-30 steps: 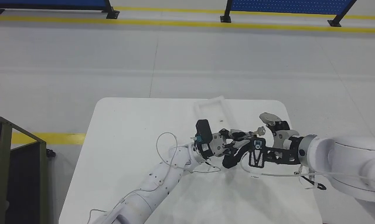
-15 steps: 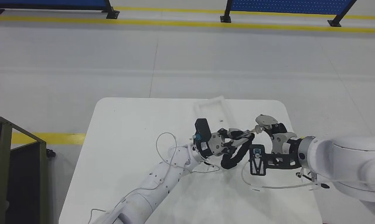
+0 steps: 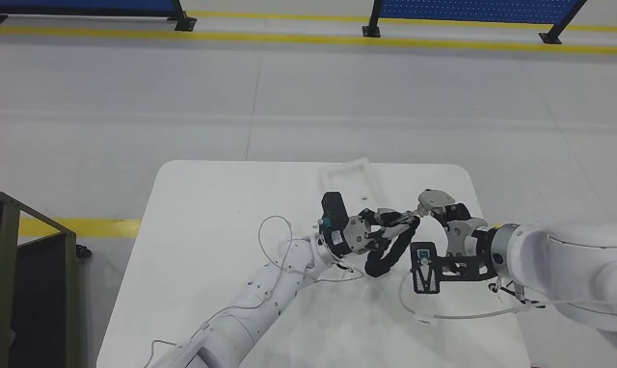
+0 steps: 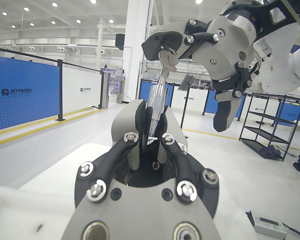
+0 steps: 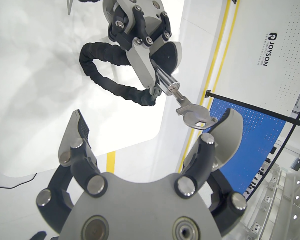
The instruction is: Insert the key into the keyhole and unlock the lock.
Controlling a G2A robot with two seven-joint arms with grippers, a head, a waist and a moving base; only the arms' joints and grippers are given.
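The right tool [image 5: 152, 122], at 3 o'clock from the lock [image 4: 157, 101], is rolling its wrist, spread wide around the inserted key [image 4: 168, 59]; the left tool [image 4: 153, 123] is pinching the lock.

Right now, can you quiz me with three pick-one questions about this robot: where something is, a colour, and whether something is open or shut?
1. Where is the key? A lying on the table; B stuck in the lock; C on the floor.
2. What colour is the lock's cable? A red; B yellow; C black.
3. How are the fingers of the right gripper? A spread open; B shut on the key; C shut on the cable.

Answers:
1 B, its blade goes into the end of the shiny lock that the left gripper holds.
2 C, the loop is black.
3 A, a wide gap shows between them, with one finger beside the key's head.
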